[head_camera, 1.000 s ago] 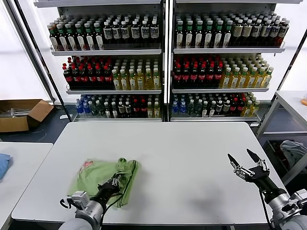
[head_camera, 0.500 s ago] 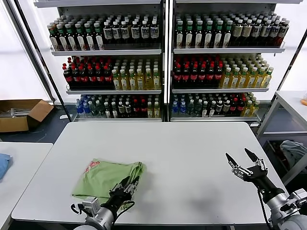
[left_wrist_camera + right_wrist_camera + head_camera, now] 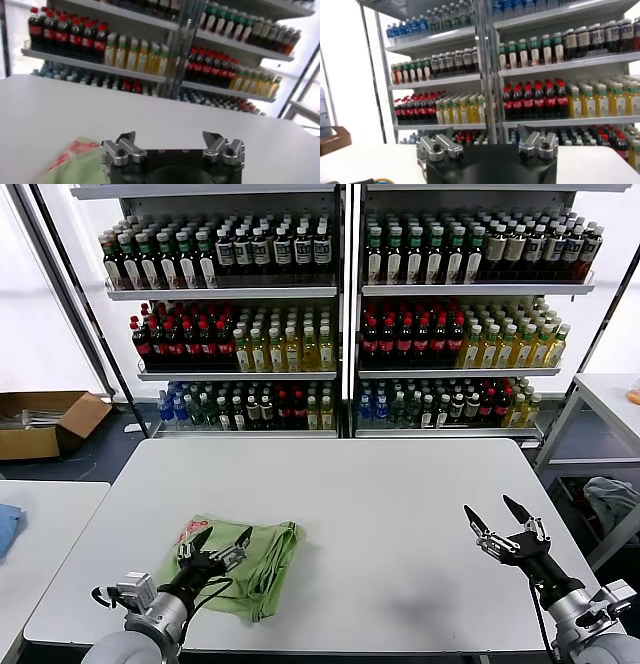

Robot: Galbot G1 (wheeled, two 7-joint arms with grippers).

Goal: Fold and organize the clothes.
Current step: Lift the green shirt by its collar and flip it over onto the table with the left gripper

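Note:
The light green polo shirt (image 3: 245, 562) lies folded on the white table (image 3: 380, 504) near its front left; a bit of the red-and-white graphic (image 3: 187, 531) shows at its left edge. My left gripper (image 3: 214, 540) is open and empty, held just above the shirt's left part. In the left wrist view the left gripper (image 3: 172, 139) has its jaws wide apart, with the shirt (image 3: 72, 162) below. My right gripper (image 3: 498, 519) is open and empty above the table's front right; it also shows in the right wrist view (image 3: 490, 136).
Shelves of bottles (image 3: 340, 314) stand behind the table. A second table (image 3: 40, 534) with a blue cloth (image 3: 6, 524) is at the left. A cardboard box (image 3: 45, 422) lies on the floor at the back left. Another table (image 3: 605, 399) stands at the right.
My left gripper has let go of the shirt, opened, and moved left and up off the folded edge. The shirt now lies folded. My right gripper has drifted slightly left.

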